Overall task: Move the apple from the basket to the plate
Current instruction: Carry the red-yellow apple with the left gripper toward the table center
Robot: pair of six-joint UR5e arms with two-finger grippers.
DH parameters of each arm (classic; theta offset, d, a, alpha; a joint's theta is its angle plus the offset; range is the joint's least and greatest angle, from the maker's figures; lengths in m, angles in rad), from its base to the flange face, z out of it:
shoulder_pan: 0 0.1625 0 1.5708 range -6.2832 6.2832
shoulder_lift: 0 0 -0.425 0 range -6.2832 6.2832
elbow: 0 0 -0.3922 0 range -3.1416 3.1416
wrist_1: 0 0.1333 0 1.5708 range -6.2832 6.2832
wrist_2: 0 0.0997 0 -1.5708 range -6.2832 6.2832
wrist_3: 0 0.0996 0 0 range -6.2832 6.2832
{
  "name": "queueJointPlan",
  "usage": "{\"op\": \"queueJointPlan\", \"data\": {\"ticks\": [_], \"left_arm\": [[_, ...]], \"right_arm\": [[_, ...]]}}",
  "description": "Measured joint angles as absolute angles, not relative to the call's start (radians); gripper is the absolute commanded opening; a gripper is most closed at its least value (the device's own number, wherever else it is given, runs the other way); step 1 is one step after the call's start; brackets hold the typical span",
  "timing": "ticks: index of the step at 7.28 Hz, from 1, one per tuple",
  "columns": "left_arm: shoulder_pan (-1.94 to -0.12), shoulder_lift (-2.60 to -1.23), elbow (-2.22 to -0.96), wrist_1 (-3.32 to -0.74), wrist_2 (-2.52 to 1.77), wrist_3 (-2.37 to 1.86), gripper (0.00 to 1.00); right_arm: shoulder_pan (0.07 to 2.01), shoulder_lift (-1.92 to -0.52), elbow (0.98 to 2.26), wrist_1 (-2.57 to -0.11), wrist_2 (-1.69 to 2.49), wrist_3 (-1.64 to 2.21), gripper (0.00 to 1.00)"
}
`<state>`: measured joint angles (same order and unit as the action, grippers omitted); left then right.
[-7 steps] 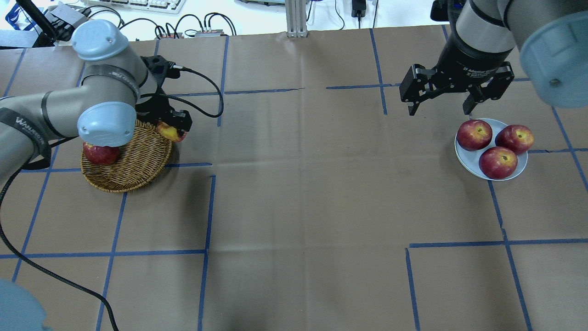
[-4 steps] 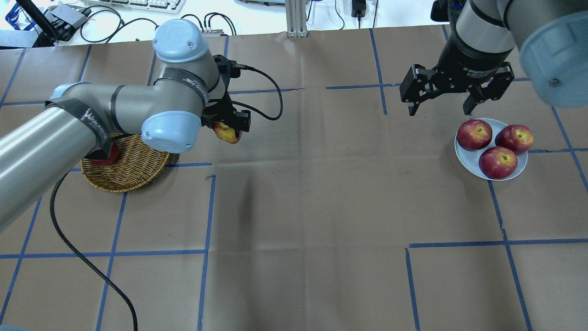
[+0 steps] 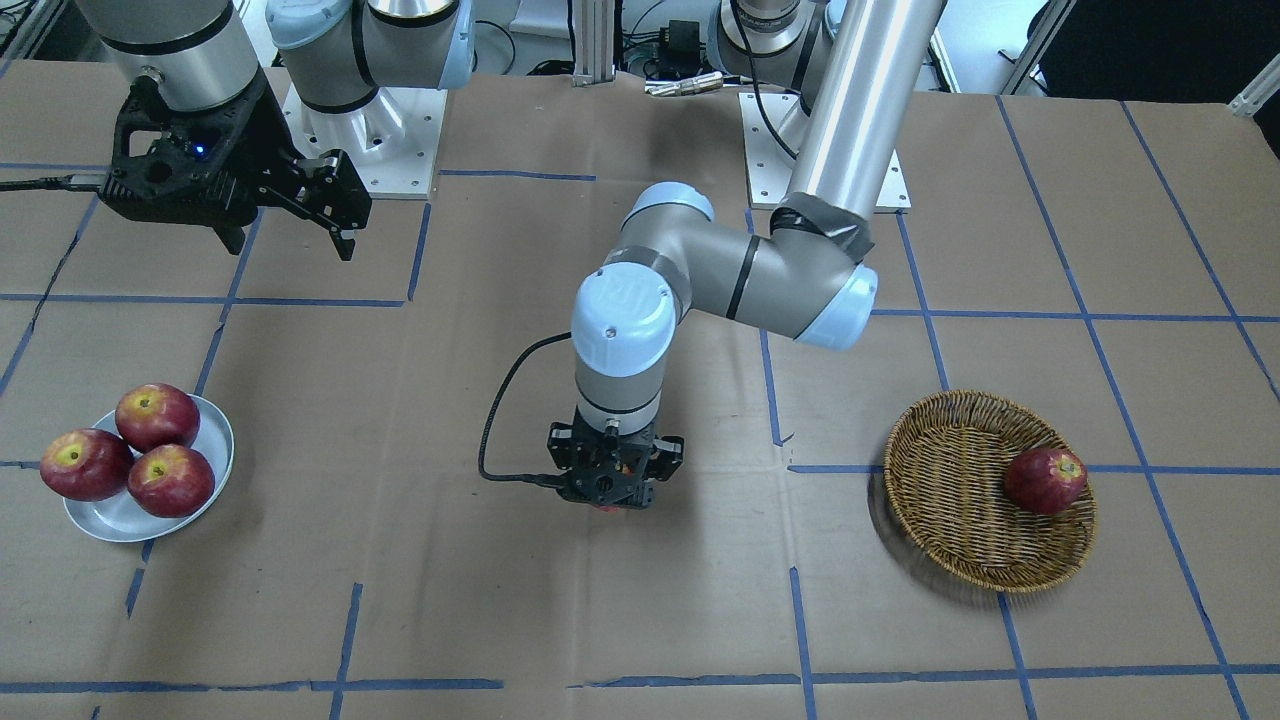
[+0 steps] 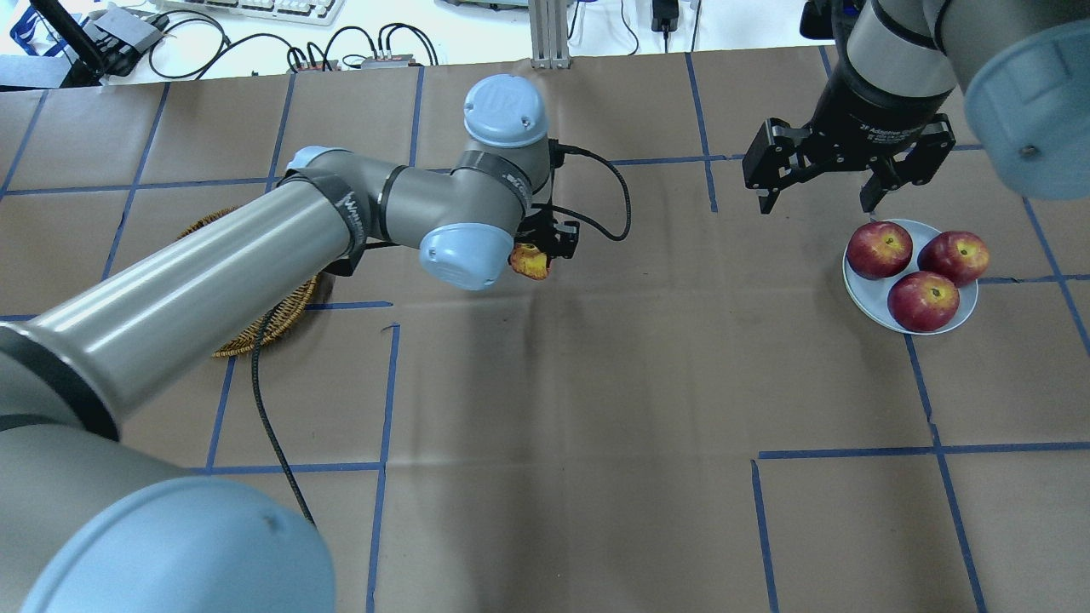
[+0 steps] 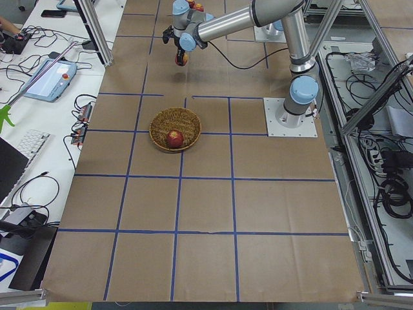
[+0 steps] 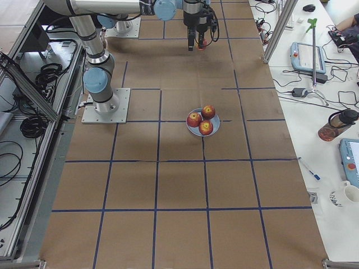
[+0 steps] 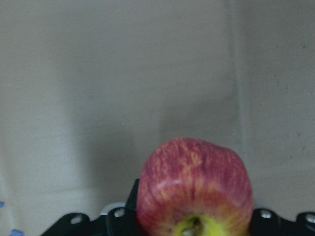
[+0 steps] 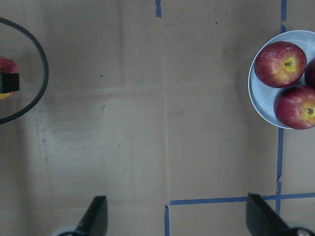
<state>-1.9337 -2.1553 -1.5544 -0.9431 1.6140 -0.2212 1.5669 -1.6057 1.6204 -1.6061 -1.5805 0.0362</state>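
Note:
My left gripper (image 4: 538, 254) is shut on the pinkish-red streaky apple (image 4: 530, 262) and holds it above the bare table near the middle. The left wrist view shows the apple (image 7: 194, 186) between the jaws, with yellow at its stem. The wicker basket (image 3: 950, 520) sits far to the robot's left and is partly hidden under my left arm in the overhead view (image 4: 281, 317). The pale plate (image 4: 862, 296) lies at the right. My right gripper (image 4: 815, 207) hangs open and empty just beyond the plate's far left side.
One dark red apple (image 3: 1045, 480) lies in the basket. Three dark red apples (image 4: 923, 300) fill most of the plate. Blue tape lines grid the brown table. A black cable (image 4: 609, 200) loops from my left wrist.
My left arm has swung to the right with the apple, from the basket's rim out to the middle of the table. The right arm has barely moved.

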Motion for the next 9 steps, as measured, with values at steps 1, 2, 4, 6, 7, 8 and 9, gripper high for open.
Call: {"op": "queueJointPlan", "data": {"ticks": [1, 2, 4, 6, 7, 8, 9], "left_arm": [[-1.965, -2.198, -1.509, -0.938, 1.636, -0.237, 0.48], [-1.984, -2.214, -1.492, -0.938, 1.642, -0.242, 0.48], [-1.997, -2.215, -1.505, -0.946, 1.628, -0.243, 0.48], [-1.994, -2.202, -1.549, -0.945, 1.619, -0.237, 0.48], [-1.990, -2.195, -1.559, -0.945, 1.619, -0.236, 0.95], [-1.987, -2.192, -1.563, -0.945, 1.619, -0.235, 0.99], [-1.986, -2.190, -1.564, -0.949, 1.620, -0.235, 0.99]], "right_arm": [[1.568, -1.606, 1.620, -1.608, -1.580, 0.037, 1.00], [1.570, -1.606, 1.618, -1.610, -1.580, 0.040, 1.00], [1.573, -1.608, 1.616, -1.611, -1.579, 0.050, 1.00], [1.573, -1.606, 1.616, -1.609, -1.572, 0.052, 1.00], [1.573, -1.607, 1.617, -1.610, -1.560, 0.052, 1.00], [1.574, -1.607, 1.620, -1.613, -1.551, 0.051, 1.00], [1.574, -1.605, 1.622, -1.617, -1.548, 0.052, 1.00]]}}
